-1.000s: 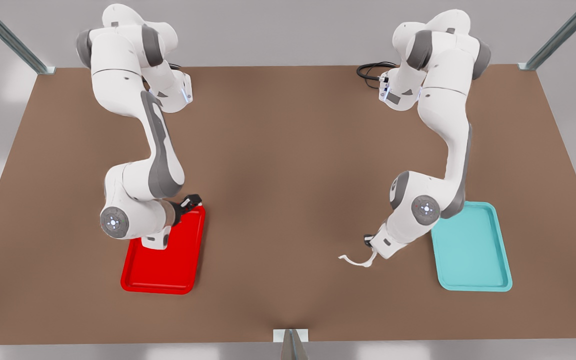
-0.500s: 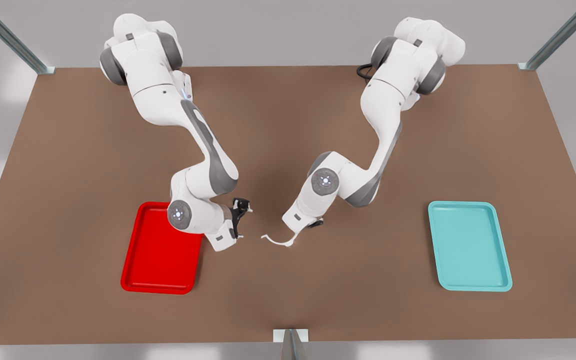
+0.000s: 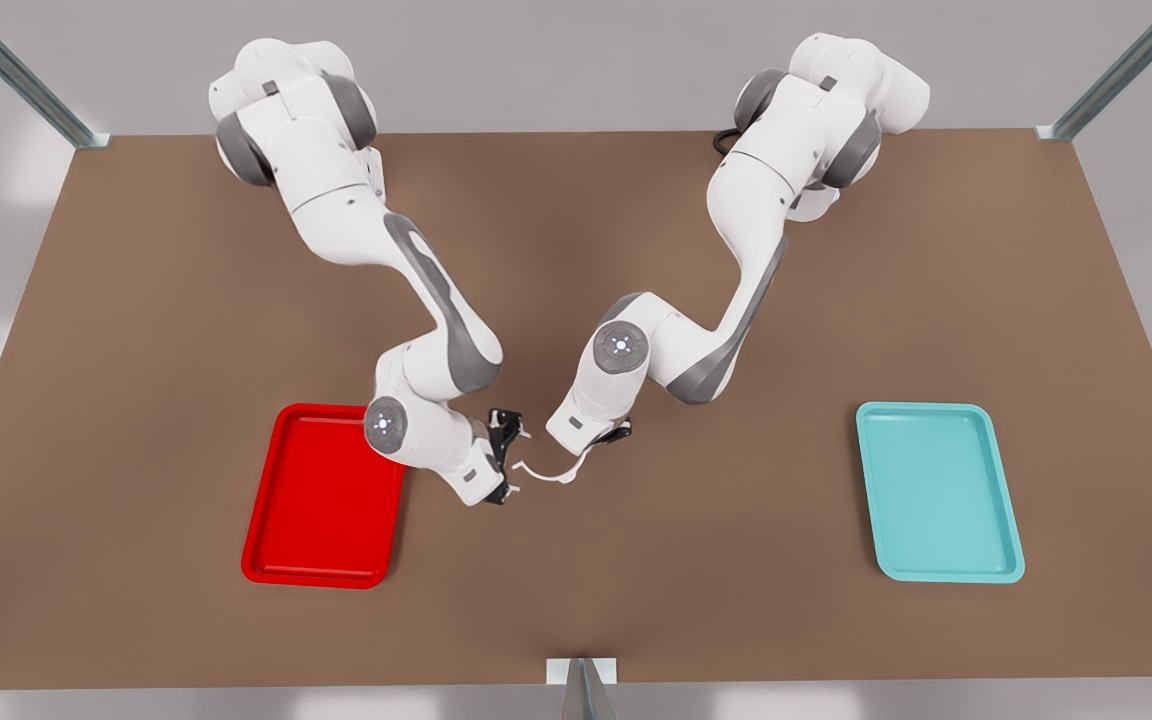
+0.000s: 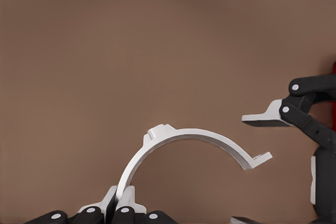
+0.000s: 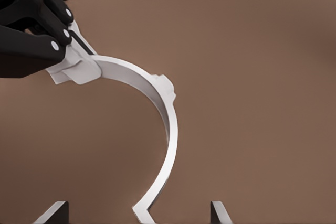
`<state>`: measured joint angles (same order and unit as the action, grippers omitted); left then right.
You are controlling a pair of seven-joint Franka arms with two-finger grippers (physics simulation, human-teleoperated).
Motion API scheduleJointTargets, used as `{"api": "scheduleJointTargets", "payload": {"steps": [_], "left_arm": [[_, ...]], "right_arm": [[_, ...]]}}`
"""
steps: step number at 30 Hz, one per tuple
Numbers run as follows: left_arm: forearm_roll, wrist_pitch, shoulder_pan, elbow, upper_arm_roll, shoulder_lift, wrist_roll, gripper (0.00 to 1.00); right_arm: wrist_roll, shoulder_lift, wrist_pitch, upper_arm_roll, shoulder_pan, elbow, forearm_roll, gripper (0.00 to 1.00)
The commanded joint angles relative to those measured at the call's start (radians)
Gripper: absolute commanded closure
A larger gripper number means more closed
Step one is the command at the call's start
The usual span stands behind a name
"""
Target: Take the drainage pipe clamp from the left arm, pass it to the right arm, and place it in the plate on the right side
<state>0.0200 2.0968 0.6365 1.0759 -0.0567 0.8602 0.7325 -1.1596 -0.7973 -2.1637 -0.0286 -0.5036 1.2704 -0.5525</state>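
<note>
Holding the drainage pipe clamp (image 3: 546, 473) by one end, the left claw (image 3: 598, 447) grips it mid-table, at two o'clock of the red plate (image 3: 321, 570). The right claw (image 3: 504, 455) stands spread around its free tab; the handover likely calls for closing there.
</note>
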Motion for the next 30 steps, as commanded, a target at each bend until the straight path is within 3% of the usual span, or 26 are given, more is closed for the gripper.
{"api": "scheduleJointTargets", "payload": {"steps": [1, 19, 22, 24, 25, 26, 27, 30], "left_arm": [[-0.002, 0.003, 0.0, -0.001, 0.0, -0.001, 0.088, 0.79], [-0.002, 0.009, 0.0, -0.005, 0.0, 0.003, 0.093, 0.79], [-0.002, 0.011, 0.0, -0.005, 0.0, 0.003, 0.093, 0.79], [-0.002, 0.011, 0.0, -0.005, 0.0, 0.003, 0.093, 0.79], [-0.002, 0.011, 0.0, -0.005, 0.0, 0.002, 0.093, 0.79], [-0.002, 0.011, 0.0, -0.005, 0.0, 0.002, 0.093, 0.79], [-0.017, 0.012, -0.006, -0.005, 0.002, 0.002, 0.111, 0.0], [-0.025, 0.039, -0.006, -0.002, 0.0, 0.002, 0.151, 0.0]], "right_arm": [[-0.157, -0.008, -0.057, 0.001, -0.007, -0.003, -0.006, 0.0], [-0.143, -0.056, -0.145, 0.021, -0.05, -0.034, -0.007, 0.02], [-0.143, -0.053, -0.143, 0.021, -0.05, -0.034, -0.007, 0.31], [-0.144, -0.051, -0.143, 0.022, -0.05, -0.032, -0.007, 0.56], [-0.144, -0.048, -0.143, 0.022, -0.05, -0.034, -0.007, 0.73], [-0.144, -0.048, -0.143, 0.022, -0.05, -0.034, -0.007, 0.79], [-0.143, -0.048, -0.143, 0.022, -0.05, -0.034, -0.007, 0.79], [-0.143, -0.048, -0.142, 0.022, -0.046, -0.031, -0.007, 0.79]]}}
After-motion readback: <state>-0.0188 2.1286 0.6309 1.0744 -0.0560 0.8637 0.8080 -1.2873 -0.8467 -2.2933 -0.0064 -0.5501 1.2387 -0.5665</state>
